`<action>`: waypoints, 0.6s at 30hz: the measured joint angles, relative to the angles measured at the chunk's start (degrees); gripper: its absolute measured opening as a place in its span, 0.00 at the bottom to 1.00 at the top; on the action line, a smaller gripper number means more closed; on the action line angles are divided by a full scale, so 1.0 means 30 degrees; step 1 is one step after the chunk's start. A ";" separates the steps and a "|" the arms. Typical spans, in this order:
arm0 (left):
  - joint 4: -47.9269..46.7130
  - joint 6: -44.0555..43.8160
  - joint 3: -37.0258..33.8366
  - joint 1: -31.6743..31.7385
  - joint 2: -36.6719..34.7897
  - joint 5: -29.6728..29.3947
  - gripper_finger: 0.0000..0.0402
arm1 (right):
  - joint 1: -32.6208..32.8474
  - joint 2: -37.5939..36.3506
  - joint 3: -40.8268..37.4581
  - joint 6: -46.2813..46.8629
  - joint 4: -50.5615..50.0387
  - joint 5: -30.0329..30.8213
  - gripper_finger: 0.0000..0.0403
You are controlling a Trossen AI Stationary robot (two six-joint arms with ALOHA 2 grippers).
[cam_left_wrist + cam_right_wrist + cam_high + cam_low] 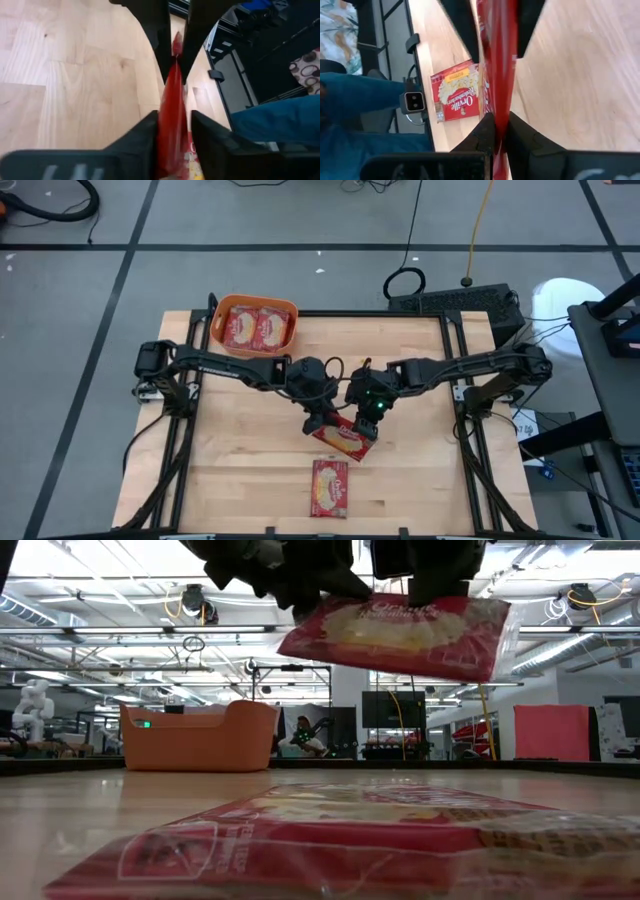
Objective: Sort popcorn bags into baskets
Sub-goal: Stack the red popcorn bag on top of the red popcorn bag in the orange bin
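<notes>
Nearest the front edge of the surface (230,480) one bag (333,486) lies flat, long axis running front to back, untouched and just beyond the reach of what I am doing. Above and a little behind it hangs the bag in hand (345,438), lifted clear of the wood, its long axis running across between my two arms. My right claw (372,418) is clamped on one edge of it, fingers pressed tight on the red film. My left claw (318,421) stands at the opposite edge with its fingers on either side of the film, nearly touching; I cannot tell whether they grip yet. So the bag sits between both claws, a hand-over by my judgement. Farther off, at the back left corner, the basket (222,332) holds two bags side by side (256,328). It lies on my left arm's side, back along that arm, so the left is the nearer one to carry; the right must let go first or the film will stretch.
</notes>
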 joint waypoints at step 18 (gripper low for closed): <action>-0.1223 -0.0190 -0.0022 0.0502 -0.1404 0.1142 0.08 | 0.0004 -0.0666 0.0015 0.2103 0.1684 0.1885 0.19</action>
